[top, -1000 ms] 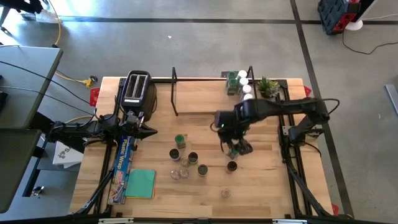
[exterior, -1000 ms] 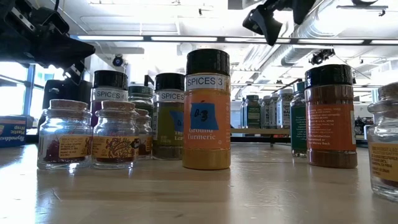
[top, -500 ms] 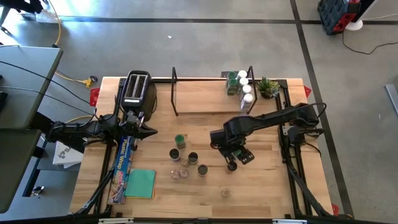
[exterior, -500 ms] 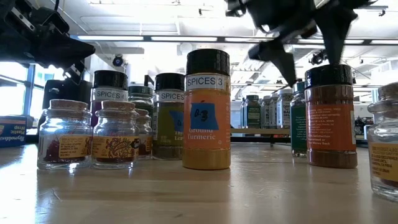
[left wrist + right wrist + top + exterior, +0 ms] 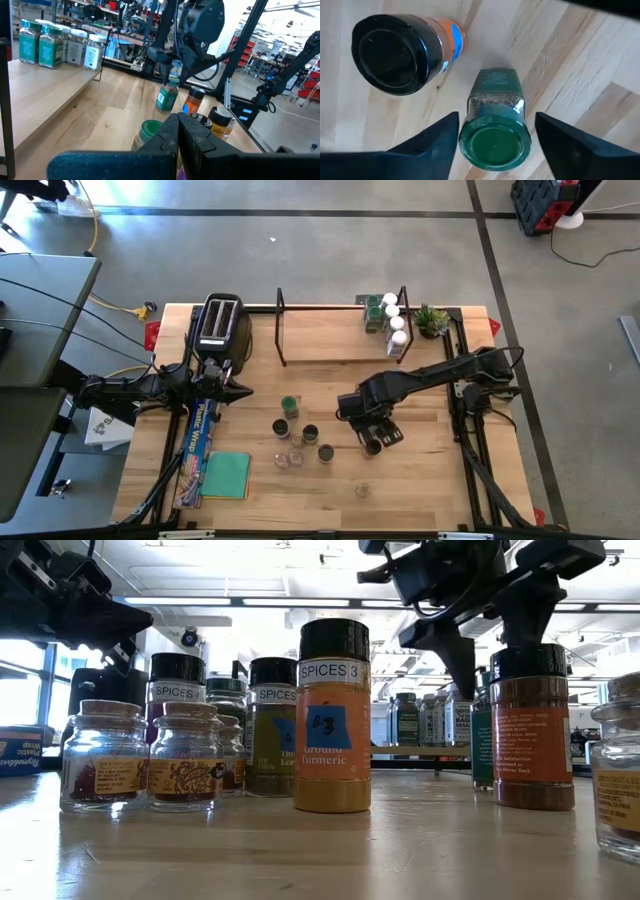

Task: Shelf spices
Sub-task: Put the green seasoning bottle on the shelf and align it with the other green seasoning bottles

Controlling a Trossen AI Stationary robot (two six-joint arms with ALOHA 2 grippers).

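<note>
My right gripper (image 5: pixel 374 436) (image 5: pixel 496 131) is open and points down over a green-lidded spice jar (image 5: pixel 495 142) that stands on the table. One finger stands on each side of its lid; no touch shows. A dark-lidded orange jar (image 5: pixel 392 55) stands beside it. In the low view the gripper (image 5: pixel 490 640) hangs just over these jars. More spice jars (image 5: pixel 300 435) stand in a group on the table's middle. The shelf (image 5: pixel 330 345) sits along the far edge, with several jars (image 5: pixel 388 318) at its right end. My left gripper (image 5: pixel 238 389) (image 5: pixel 178 134) is shut and waits at the left.
A black-and-silver toaster (image 5: pixel 220 323) stands at the far left, beside the shelf. A small potted plant (image 5: pixel 432 319) sits at the shelf's right end. A box of plastic wrap (image 5: pixel 199 442) and a green cloth (image 5: pixel 226 475) lie near the left edge. One small jar (image 5: pixel 362 490) stands alone toward the near edge.
My right gripper has come down from well above the table and moved slightly toward the near edge. It now hangs low over the green-lidded jar, with its fingers on either side of the lid. The jars have stayed where they were.
</note>
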